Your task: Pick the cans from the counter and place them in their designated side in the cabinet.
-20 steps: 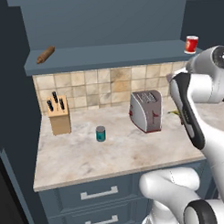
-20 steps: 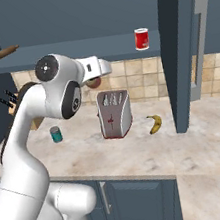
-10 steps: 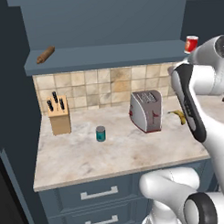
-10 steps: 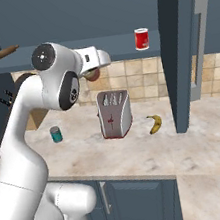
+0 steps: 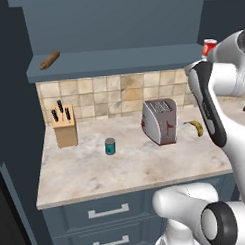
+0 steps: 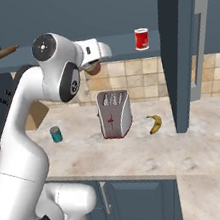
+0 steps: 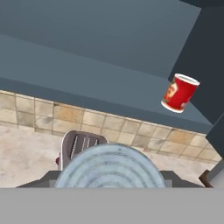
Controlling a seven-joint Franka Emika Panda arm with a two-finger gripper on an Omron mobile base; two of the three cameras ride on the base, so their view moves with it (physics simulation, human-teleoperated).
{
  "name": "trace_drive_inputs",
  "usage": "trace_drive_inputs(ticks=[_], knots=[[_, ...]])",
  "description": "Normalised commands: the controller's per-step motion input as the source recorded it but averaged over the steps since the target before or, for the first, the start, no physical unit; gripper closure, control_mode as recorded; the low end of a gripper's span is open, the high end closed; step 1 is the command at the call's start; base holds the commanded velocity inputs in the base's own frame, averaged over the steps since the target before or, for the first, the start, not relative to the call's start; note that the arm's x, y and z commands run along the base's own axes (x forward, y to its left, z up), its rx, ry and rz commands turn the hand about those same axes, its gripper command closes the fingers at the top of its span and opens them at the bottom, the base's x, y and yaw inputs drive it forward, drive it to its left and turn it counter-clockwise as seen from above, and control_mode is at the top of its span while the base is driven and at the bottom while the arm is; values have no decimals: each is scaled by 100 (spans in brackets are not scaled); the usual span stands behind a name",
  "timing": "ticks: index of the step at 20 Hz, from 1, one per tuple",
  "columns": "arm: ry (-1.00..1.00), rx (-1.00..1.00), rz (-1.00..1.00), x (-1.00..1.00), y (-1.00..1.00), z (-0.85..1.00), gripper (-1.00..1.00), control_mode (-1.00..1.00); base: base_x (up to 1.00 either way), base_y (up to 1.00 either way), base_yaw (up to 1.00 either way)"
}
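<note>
Gripper holds a can below the cabinet shelf, over the counter.

the counter looks like polished beige marbled stone, backed by smooth tan tiles. the cabinet shelf is matt blue-grey, painted-looking. the toaster has brushed silver metal with dark red trim. the knife block and rolling pin look wooden. the held can shows a ridged grey metal top; its label is hard to make out. the teal can looks satin.
</note>
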Motion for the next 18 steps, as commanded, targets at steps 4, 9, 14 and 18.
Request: trace_drive_inputs(ticks=[4, 9, 14, 18], knots=[[0, 0, 0, 18, -5, 8, 100, -100, 0, 0, 0], [0, 0, 0, 12, -8, 12, 100, -100, 0, 0, 0], [0, 0, 0, 13, -8, 11, 100, -100, 0, 0, 0], [0, 0, 0, 11, -7, 9, 100, -100, 0, 0, 0]])
